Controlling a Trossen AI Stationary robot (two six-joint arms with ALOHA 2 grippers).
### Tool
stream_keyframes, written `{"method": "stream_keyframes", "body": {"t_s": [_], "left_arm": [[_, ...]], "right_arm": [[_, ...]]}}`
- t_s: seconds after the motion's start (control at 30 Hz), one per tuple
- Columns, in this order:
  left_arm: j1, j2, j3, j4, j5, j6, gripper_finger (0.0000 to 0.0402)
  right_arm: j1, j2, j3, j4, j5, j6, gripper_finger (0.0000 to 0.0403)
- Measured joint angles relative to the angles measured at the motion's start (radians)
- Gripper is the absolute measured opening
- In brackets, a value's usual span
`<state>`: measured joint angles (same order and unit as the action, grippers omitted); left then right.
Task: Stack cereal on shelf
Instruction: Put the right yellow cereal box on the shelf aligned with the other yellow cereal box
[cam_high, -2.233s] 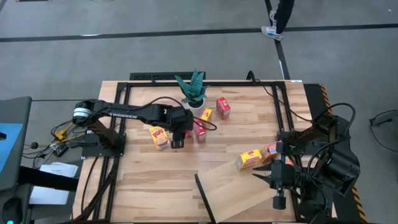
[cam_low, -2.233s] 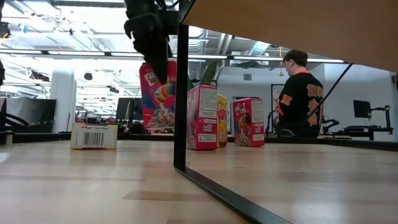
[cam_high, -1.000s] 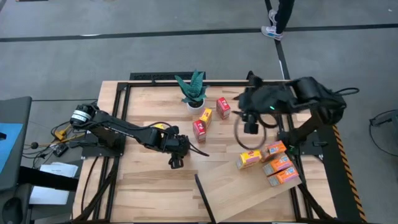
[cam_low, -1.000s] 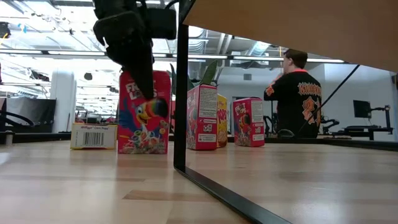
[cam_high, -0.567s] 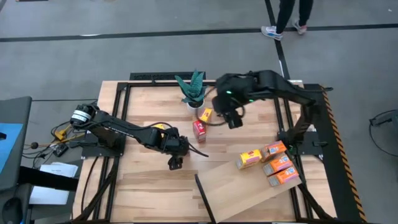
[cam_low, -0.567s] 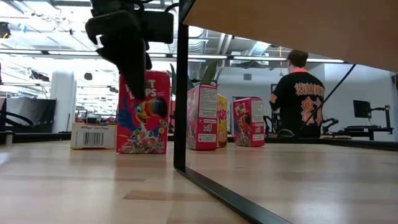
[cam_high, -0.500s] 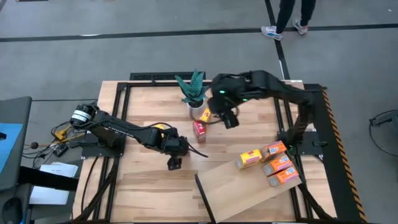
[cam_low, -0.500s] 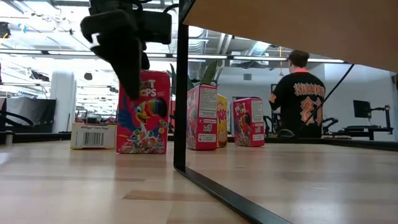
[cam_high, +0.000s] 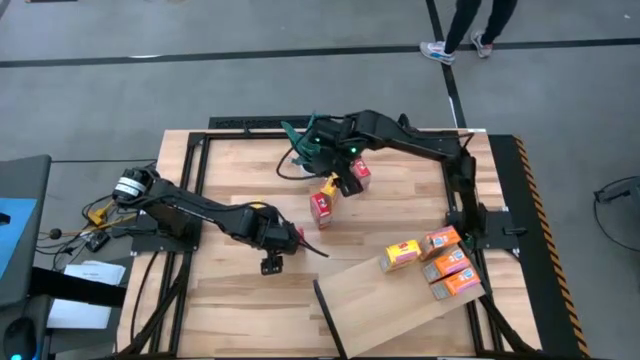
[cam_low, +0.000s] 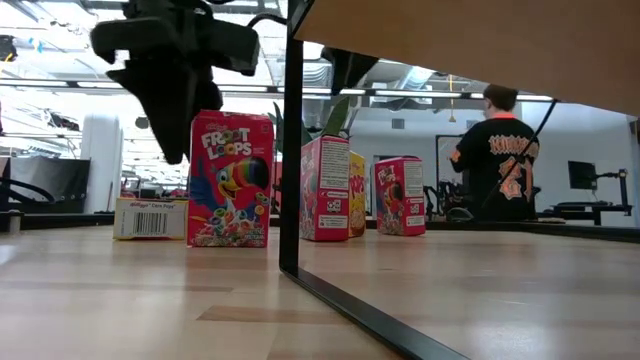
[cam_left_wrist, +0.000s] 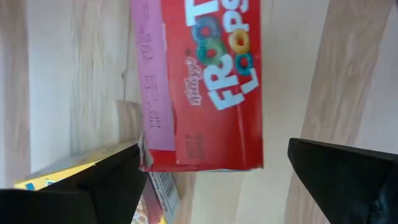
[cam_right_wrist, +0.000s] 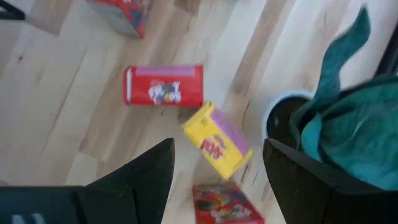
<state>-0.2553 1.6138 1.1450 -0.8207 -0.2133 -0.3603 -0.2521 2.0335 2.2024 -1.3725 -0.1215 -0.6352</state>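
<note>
Left gripper (cam_high: 270, 266), fingers wide apart and empty, hangs over mid-bench beside the upright red Froot Loops cardboard box (cam_low: 231, 179). Right gripper (cam_high: 347, 186), partly open and empty, hovers above the small yellow box (cam_right_wrist: 217, 140) near the green potted plant (cam_high: 310, 141). Four boxes lie on the pale wooden shelf board (cam_high: 390, 305).
</note>
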Motion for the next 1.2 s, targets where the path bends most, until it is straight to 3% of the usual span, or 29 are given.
{"method": "stream_keyframes", "body": {"t_s": [0.23,0.4,0.53,0.7,0.83,1.0,1.2], "left_arm": [[-0.015,-0.031,0.0,-0.012,-0.088,0.004,0.0368],[-0.014,-0.076,0.0,-0.051,-0.166,-0.007,0.0368],[-0.014,-0.118,0.0,-0.068,-0.216,-0.026,0.0368],[-0.014,-0.183,0.0,-0.064,-0.266,-0.052,0.0368],[-0.014,-0.215,0.0,-0.043,-0.266,-0.074,0.0368],[-0.014,-0.217,0.0,-0.037,-0.241,-0.036,0.0368],[0.004,-0.217,0.0,-0.035,-0.243,-0.027,0.0368]], "right_arm": [[-0.029,-0.122,-0.006,-0.061,-0.03,0.093,0.027],[-0.107,-0.26,-0.136,-0.095,-0.108,0.163,0.027],[-0.175,-0.409,-0.39,0.123,-0.205,0.19,0.027],[-0.202,-0.542,-0.706,0.512,-0.186,0.202,0.027],[-0.161,-0.537,-0.794,0.631,-0.166,0.168,0.027],[-0.107,-0.462,-0.798,0.643,-0.129,-0.021,0.027],[-0.065,-0.373,-0.78,0.672,-0.04,-0.129,0.027]]}}
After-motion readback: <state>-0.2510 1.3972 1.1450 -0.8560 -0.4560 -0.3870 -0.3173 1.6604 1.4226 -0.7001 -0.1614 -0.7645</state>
